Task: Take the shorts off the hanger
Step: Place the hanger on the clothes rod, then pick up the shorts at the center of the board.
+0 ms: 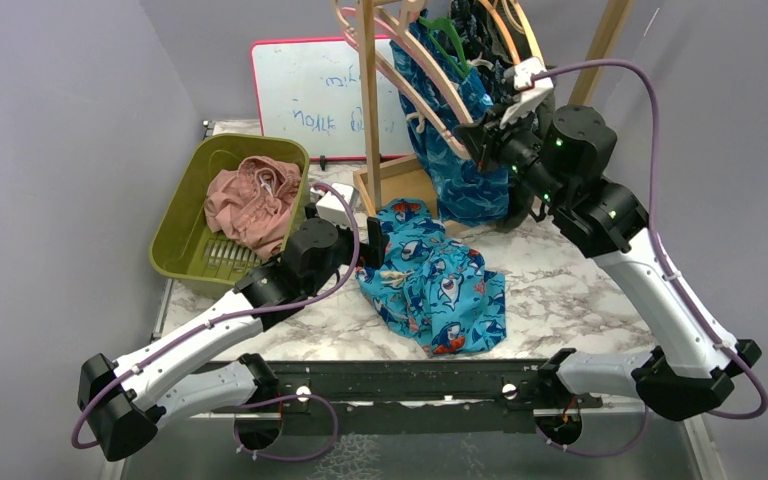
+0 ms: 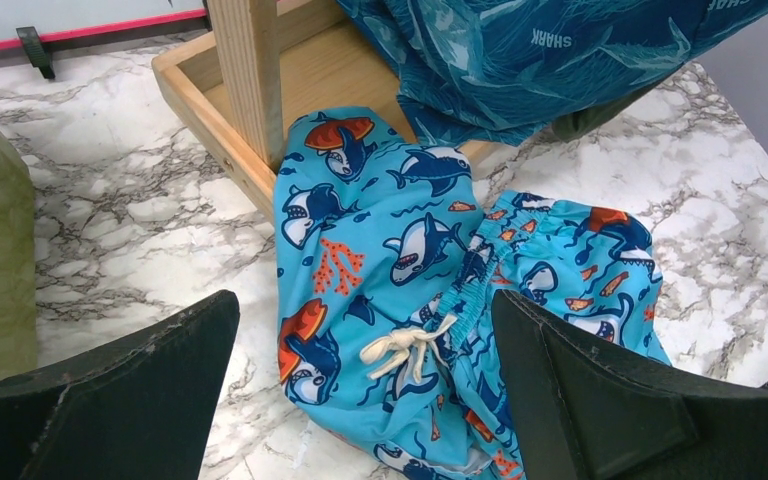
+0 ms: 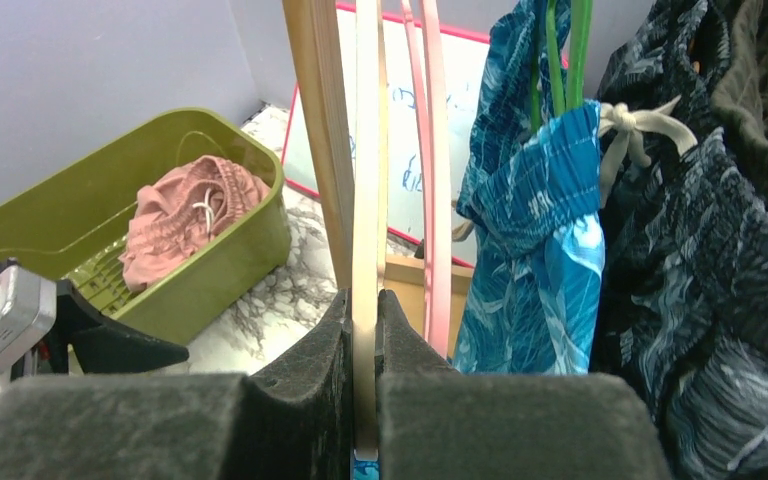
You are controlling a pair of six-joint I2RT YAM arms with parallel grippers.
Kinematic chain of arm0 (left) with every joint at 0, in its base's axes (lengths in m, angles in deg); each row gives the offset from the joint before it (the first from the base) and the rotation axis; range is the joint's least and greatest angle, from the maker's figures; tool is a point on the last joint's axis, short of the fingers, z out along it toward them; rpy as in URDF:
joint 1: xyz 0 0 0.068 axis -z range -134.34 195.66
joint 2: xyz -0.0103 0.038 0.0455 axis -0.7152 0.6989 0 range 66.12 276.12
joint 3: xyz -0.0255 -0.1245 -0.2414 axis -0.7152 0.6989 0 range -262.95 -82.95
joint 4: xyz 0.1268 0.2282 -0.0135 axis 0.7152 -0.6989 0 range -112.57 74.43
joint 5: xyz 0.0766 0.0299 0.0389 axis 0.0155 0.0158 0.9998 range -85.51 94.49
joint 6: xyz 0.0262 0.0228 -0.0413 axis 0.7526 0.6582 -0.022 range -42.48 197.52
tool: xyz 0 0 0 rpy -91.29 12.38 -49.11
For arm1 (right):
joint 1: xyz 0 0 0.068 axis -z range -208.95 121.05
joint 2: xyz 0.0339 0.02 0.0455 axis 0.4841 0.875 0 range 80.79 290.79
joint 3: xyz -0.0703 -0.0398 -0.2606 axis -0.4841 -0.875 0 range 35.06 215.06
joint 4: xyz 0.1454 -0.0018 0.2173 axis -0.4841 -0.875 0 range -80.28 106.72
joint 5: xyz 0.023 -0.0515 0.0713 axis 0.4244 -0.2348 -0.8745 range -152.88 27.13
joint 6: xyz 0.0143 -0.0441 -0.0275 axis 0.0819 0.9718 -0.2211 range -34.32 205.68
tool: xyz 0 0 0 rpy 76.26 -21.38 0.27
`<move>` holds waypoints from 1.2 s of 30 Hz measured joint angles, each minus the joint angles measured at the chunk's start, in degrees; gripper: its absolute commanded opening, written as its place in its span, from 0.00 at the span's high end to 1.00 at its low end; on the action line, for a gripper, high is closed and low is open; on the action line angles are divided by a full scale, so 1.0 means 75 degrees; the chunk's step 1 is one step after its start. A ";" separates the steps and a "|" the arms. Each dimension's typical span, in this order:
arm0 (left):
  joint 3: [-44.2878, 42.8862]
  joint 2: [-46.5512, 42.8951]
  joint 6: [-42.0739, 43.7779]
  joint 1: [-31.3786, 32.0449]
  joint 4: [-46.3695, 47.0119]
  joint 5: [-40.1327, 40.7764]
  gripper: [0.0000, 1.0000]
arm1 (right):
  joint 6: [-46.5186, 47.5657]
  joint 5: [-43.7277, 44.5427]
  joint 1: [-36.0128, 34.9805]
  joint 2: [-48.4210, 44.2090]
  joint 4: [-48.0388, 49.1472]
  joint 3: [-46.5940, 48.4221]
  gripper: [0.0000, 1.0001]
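The bright blue cartoon-print shorts (image 1: 440, 285) lie crumpled on the marble table, off any hanger. My left gripper (image 1: 375, 245) is open just above their left edge; the left wrist view shows the shorts (image 2: 390, 240) and their white drawstring between my open fingers (image 2: 160, 370). My right gripper (image 1: 480, 135) is shut on a bare beige hanger (image 3: 365, 200) on the rack. The blue print shorts (image 3: 535, 230) hang on a green hanger (image 3: 565, 50), with the dark navy leaf-print shorts (image 3: 700, 250) and dark olive shorts (image 3: 750, 70) behind. The dusty pink shorts (image 1: 253, 200) lie in the basket.
An olive green basket (image 1: 185, 215) stands at the left rear. The wooden rack post (image 1: 368, 100) rises from its tray base (image 1: 400, 180) behind the cartoon shorts. A whiteboard (image 1: 305, 90) leans on the back wall. A pink hanger (image 3: 430, 150) hangs beside the beige one.
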 measured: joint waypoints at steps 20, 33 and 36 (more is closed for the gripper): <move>0.0000 0.0000 -0.0055 0.0000 -0.0003 -0.0026 0.01 | 0.0006 -0.0003 0.0000 0.1180 -0.0796 0.0807 0.45; 0.0219 0.0420 -0.0055 0.0000 0.0233 -0.1169 0.01 | -0.0778 -0.0609 0.0000 -0.1492 -0.0629 -0.1903 0.26; 0.0440 0.0664 -0.0073 0.0000 0.0545 -0.1743 0.01 | -0.1320 -0.0574 0.0000 -0.2614 -0.0452 -0.3159 0.25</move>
